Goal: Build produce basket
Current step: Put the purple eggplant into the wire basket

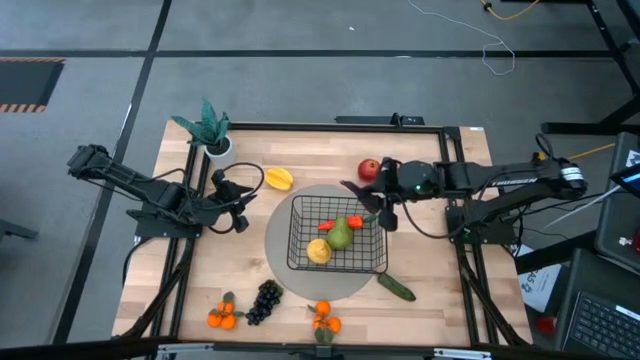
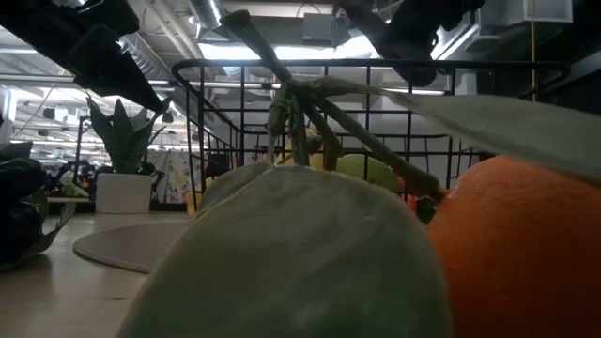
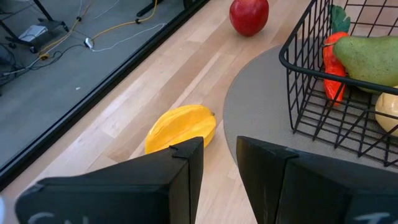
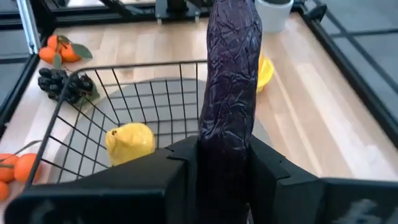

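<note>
Gripping the eggplant (image 4: 230, 81), right tool (image 4: 219, 163) is clamped on it, clear only in wrist view; long axis runs fwd over basket (image 4: 134, 65). Left tool (image 3: 219, 163) part-open, empty.

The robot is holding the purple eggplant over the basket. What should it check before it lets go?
1. Eggplant gripped between the right gripper fingers: ok.
2. Right gripper over the basket: not ok; in the high view it sits at the far right corner, at the rim.
3. Free spot inside: ok; pear, carrot and lemon leave bare mesh.
4. Left gripper out of the way: ok; it waits left of the basket near the starfruit.
5. Basket resting flat on the grey mat: ok.
</note>
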`<state>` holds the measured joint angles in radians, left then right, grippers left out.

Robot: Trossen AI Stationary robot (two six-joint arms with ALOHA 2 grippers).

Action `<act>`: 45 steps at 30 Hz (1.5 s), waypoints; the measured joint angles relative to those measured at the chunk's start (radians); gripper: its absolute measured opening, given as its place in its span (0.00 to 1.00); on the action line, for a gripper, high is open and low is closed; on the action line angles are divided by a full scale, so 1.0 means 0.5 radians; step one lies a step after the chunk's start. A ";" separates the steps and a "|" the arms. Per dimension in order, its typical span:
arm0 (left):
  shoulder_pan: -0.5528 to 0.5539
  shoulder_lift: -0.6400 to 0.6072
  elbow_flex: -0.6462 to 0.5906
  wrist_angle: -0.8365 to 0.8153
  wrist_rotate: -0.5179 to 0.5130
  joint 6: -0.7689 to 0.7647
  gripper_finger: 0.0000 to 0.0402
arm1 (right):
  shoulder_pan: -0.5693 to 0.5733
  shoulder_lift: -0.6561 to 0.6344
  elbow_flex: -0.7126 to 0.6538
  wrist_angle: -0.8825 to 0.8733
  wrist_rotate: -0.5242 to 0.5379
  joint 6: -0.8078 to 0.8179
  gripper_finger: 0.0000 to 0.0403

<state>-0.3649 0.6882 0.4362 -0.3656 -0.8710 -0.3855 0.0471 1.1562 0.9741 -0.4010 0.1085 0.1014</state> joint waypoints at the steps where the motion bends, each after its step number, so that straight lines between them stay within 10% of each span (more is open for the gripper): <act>1: 0.000 0.000 0.000 0.000 0.001 0.000 0.21 | 0.000 0.016 0.000 -0.006 0.002 0.016 0.21; 22: 0.000 0.000 0.000 0.000 0.001 0.000 0.21 | 0.000 0.264 -0.001 0.036 -0.002 0.051 0.20; 45: 0.000 0.000 0.000 0.000 0.001 0.000 0.21 | 0.006 0.264 -0.001 0.058 -0.521 0.203 0.27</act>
<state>-0.3649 0.6881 0.4362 -0.3658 -0.8707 -0.3855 0.0500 1.2881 0.9737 -0.3720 -0.1520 0.2028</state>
